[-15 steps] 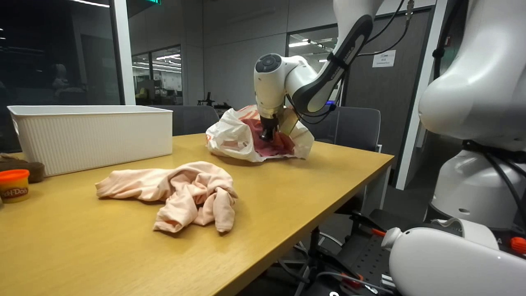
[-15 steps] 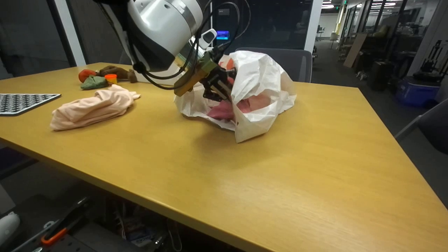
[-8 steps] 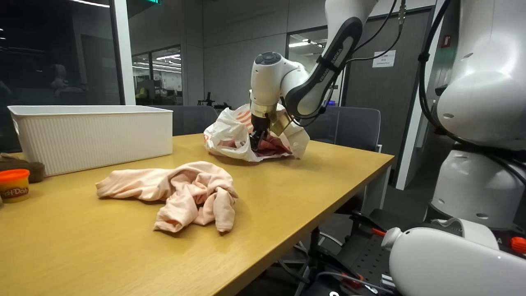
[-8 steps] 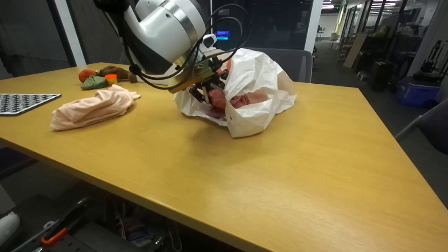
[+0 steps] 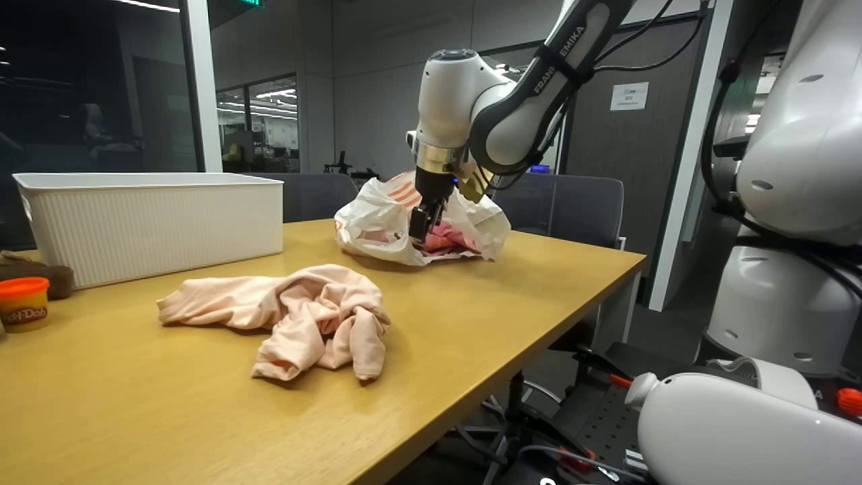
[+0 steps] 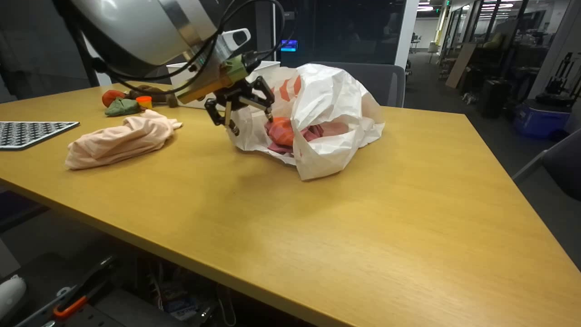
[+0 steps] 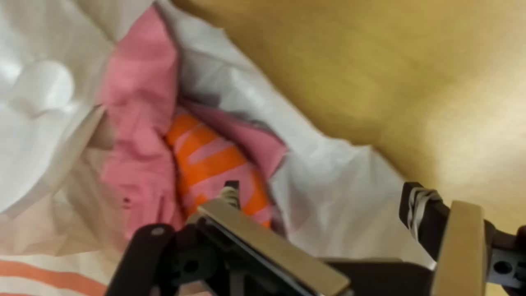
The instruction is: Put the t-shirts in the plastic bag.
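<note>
So, in an exterior view the jaws hang at the mouth of the plastic bag [image 5: 380,219], just before the pink shirt [image 5: 450,240] inside; the peach shirt [image 5: 293,306] lies on the tabletop [image 5: 465,323], well apart from them (a white bin [image 5: 161,225] stands off to their side). In an exterior view they gape wide — one jaw above the pink shirt, one just beside the bag's edge. In the wrist view they spread too — pink shirt beneath one, bag's rim near its mate.

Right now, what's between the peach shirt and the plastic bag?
Bare tabletop, in both exterior views; the pincer hangs over the edge of the bag.
</note>
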Tool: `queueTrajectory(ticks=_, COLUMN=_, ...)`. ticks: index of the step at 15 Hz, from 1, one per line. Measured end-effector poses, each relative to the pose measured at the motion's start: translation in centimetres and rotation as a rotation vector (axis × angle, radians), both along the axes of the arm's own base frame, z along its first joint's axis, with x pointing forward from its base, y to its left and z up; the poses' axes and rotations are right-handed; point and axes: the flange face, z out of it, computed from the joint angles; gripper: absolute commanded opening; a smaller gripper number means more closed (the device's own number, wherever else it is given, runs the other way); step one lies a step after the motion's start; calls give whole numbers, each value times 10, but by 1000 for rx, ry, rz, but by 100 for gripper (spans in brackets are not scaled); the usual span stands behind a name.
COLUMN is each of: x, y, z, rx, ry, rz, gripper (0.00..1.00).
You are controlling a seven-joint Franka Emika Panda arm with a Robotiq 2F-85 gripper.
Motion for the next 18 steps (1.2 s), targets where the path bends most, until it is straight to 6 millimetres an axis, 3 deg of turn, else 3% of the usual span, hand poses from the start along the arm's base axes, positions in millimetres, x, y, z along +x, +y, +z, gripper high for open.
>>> queueTrajectory(ticks=3, x=-40, y=28, z=-17, rx=65, ry=121, rz=91, gripper=100)
queueTrajectory(ticks=6, x=-72, y=61, z=-20, rx=142, ry=207, rz=208, gripper=100)
queueTrajectory(ticks=10, x=-104, y=99, z=13, rx=263, ry=329, rz=386, gripper=100)
queueTrajectory(ticks=14, x=-117, y=101, z=53, rx=375, ry=375, rz=534, gripper=100)
queueTrajectory(ticks=18, x=-114, y=120, z=50, rx=478, ry=402, rz=561, gripper=100)
